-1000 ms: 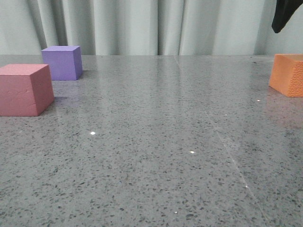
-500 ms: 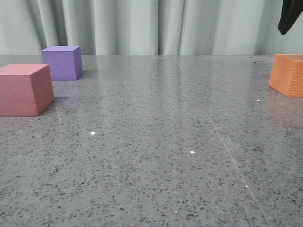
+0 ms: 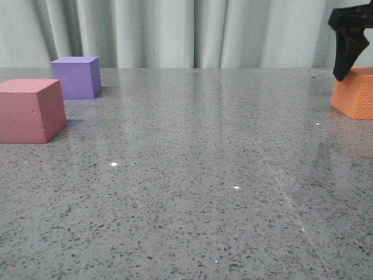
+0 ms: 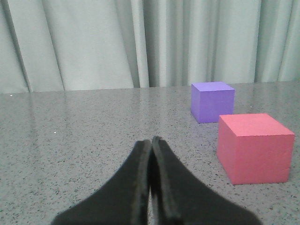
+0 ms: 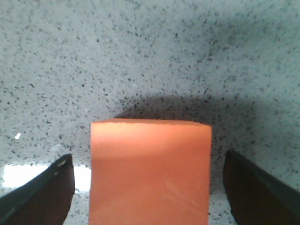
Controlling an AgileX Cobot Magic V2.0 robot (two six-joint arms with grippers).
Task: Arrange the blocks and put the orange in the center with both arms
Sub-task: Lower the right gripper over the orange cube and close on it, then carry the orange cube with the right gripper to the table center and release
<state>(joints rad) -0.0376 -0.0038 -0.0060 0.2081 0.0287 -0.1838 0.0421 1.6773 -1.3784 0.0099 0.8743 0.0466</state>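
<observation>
The orange cube [image 3: 355, 93] rests at the table's far right, cut off by the front view's edge. My right gripper [image 5: 147, 157] is open and straddles it from above, one finger on each side with gaps to the cube [image 5: 150, 173]. One of its black fingers [image 3: 347, 46] shows beside the cube's top edge. The pinkish-red cube [image 3: 30, 111] sits at the left and the purple cube [image 3: 76, 77] behind it, a strip of tabletop [image 3: 80, 108] between them. My left gripper [image 4: 151, 140] is shut with nothing in it, hanging short of both cubes [image 4: 253, 147] [image 4: 212, 101].
A grey speckled stone tabletop [image 3: 192, 146] stretches between the left cubes and the orange one. A pale curtain [image 3: 175, 29] hangs along the back edge.
The right gripper has come down from the top right corner to the orange cube's height. No cube has moved.
</observation>
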